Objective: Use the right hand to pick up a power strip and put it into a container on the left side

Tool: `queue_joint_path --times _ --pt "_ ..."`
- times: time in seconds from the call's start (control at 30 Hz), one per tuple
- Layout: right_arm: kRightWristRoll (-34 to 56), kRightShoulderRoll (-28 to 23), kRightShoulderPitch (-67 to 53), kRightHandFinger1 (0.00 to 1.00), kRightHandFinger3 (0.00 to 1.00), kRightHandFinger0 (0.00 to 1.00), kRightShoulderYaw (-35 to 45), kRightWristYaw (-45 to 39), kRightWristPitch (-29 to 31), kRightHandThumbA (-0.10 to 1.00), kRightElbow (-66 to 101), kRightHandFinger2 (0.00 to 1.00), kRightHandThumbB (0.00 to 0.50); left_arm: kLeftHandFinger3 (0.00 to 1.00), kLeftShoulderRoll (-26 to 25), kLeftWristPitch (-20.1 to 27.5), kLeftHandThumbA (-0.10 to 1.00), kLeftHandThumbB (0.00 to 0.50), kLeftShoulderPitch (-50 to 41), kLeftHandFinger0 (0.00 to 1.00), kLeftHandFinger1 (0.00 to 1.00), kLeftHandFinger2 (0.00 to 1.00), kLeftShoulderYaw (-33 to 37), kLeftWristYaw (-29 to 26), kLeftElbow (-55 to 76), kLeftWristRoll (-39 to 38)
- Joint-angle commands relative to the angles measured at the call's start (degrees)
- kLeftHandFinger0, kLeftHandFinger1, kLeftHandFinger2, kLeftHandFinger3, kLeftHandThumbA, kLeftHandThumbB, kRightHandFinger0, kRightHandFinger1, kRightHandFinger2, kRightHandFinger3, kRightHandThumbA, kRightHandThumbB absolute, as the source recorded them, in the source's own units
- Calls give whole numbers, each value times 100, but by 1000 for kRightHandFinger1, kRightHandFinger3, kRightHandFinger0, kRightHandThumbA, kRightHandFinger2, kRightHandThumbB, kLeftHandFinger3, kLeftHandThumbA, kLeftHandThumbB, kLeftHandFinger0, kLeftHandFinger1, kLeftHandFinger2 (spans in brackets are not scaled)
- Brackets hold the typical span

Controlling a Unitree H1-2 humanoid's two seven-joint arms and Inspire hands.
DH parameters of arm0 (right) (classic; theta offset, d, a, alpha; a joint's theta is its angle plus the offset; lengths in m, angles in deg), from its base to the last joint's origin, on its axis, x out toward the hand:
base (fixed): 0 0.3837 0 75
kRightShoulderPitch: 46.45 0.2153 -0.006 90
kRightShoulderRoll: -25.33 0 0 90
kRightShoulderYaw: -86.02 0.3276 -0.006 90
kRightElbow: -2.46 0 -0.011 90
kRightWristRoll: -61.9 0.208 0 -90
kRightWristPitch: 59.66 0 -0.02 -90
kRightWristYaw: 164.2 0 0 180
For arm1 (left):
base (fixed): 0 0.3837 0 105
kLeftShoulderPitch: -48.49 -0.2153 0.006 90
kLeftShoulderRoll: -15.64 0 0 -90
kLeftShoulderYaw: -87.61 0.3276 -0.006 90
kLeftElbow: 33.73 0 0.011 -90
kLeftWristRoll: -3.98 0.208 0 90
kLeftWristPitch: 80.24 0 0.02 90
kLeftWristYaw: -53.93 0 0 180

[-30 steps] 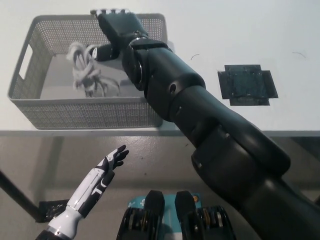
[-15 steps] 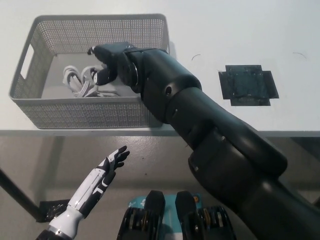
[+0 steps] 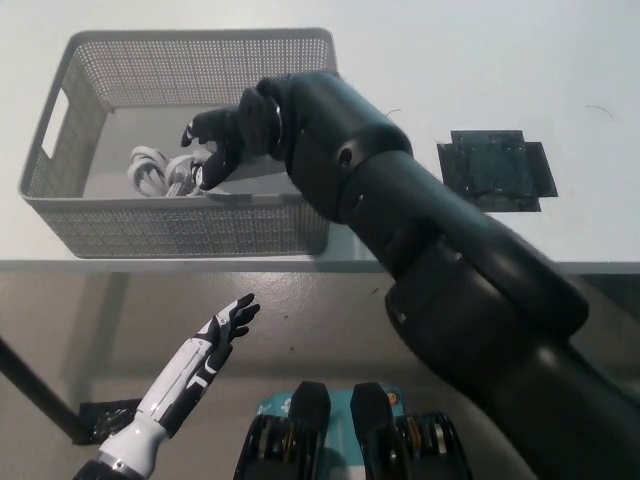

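Head view, looking down on a white table (image 3: pixel 480 60). Grey mesh basket (image 3: pixel 180 225) at left holds a white power strip w/ coiled cord (image 3: pixel 160 172). Black right hand (image 3: pixel 225 140) reaches into basket, fingers spread above the strip. White left hand (image 3: pixel 225 325) rests open below table edge. Black mat (image 3: pixel 495 170) at right.

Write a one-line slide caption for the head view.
Black right hand inside the grey basket above the white power strip; white left hand rests open below the table.
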Motion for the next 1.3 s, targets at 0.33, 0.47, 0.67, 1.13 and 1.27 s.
queue_joint_path --times 0.33,0.47,0.67,1.13,1.27 --pt "2792 -2886 2793 1000 1000 1000 2673 -2926 -1985 835 3851 1000 303 1000 -130 225 1000 266 136 1000 1000 1000 215 241 110 51" --pt "2763 -3049 3169 1000 1000 1000 2640 -3350 -2120 648 3581 1000 351 1000 -126 243 1000 260 135 1000 1000 1000 217 242 99 7" --pt "2518 -3275 3470 1000 1000 1000 2439 -3664 -2057 787 3414 1000 453 1000 -144 197 1000 266 176 1000 1000 1000 244 228 77 62" --pt "3066 -2809 1981 1000 1000 1000 4343 -776 -2097 1000 6161 1000 428 1000 -166 186 1000 261 -77 1000 1000 1000 284 159 202 54" --pt "3445 -2944 1294 1000 1000 1000 4989 -621 -1860 1000 7497 1000 361 1000 -183 131 1000 267 -191 1000 1000 1000 240 134 266 3"
